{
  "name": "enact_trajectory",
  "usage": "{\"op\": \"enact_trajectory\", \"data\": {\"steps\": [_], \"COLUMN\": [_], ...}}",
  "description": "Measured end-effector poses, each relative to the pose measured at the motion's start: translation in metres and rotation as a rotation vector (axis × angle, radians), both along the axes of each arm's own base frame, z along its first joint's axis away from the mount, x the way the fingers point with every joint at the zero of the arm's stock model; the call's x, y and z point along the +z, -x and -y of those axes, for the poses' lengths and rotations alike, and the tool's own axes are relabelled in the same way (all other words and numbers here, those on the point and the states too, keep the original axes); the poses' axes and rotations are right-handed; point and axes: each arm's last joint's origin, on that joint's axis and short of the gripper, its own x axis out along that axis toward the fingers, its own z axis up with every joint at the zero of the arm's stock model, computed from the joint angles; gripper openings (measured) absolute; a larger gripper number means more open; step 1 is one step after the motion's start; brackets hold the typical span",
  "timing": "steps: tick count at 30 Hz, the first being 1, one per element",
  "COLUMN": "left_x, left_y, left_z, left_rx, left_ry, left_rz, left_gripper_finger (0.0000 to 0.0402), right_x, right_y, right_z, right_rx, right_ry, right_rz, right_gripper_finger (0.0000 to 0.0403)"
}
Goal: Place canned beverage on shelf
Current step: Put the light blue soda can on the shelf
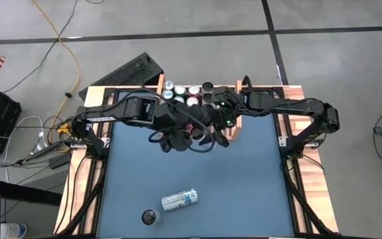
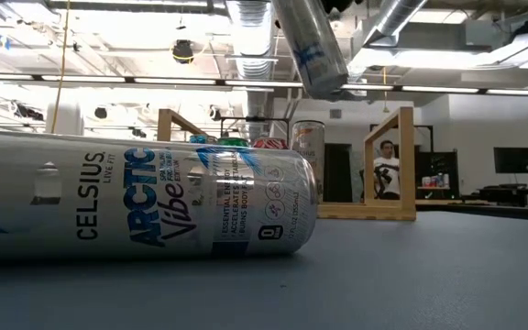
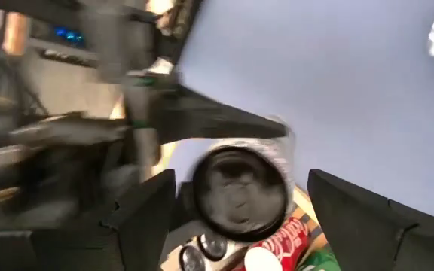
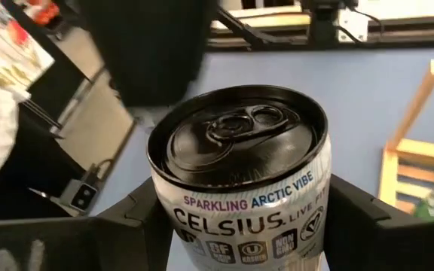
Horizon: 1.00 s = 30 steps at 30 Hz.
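The right gripper (image 4: 239,226) fingers grasp a Celsius can (image 4: 239,181), raised and tilted, just in front of the shelf (image 1: 234,133). The left gripper (image 3: 236,218) sits beside it, fingers released around the can's bottom end.

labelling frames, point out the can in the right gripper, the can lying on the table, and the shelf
held Celsius can (image 4: 239,139): right wrist view, its lid
lying Celsius can (image 1: 179,199): high view, its side
shelf (image 2: 388,165): low view, its side board

One camera looks straight down on the whole bench (image 1: 197,166). Another sits at bench level, facing the shelf (image 2: 374,206). Each wrist camera looks closely past its own end effector; both share the silver can (image 4: 239,188).
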Motion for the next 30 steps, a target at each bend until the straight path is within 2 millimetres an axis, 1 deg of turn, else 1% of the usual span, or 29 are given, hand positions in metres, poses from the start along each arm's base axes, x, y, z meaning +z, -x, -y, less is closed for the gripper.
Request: {"op": "enact_trajectory", "data": {"steps": [4,11,16,20,24,27,30], "left_x": [-0.010,-0.011,-0.010,-0.009,-0.009,-0.009,-0.009], "left_y": [-0.004,-0.006,-0.006,-0.005,-0.005,-0.005,-0.005], "left_z": [0.004,0.003,0.001,0.000,0.000,-0.001,-0.001], "left_rx": [-0.003,0.044,0.123,0.210,0.264,0.281,0.339], "left_ry": [-0.047,-0.036,-0.037,0.005,0.035,0.041,0.070], "left_rz": [-0.024,-0.007,0.005,0.028,0.038,0.042,0.055], "left_gripper_finger": [0.0288,0.0288,0.0288,0.0288,0.0288,0.0288,0.0288], "right_x": [0.001,0.003,0.001,0.000,0.001,0.002,0.003], "right_y": [0.000,-0.001,-0.002,-0.003,-0.004,-0.006,-0.007], "right_z": [-0.002,-0.003,0.002,0.004,0.000,-0.005,-0.008], "right_rx": [0.026,0.031,-0.124,-0.261,-0.275,-0.319,-0.359], "right_ry": [-0.021,-0.024,0.063,0.164,0.206,0.246,0.285], "right_rz": [0.006,0.025,0.001,-0.011,-0.002,0.014,0.029], "right_gripper_finger": [0.0249,0.0249,0.0249,0.0249,0.0249,0.0249,0.0249]}}
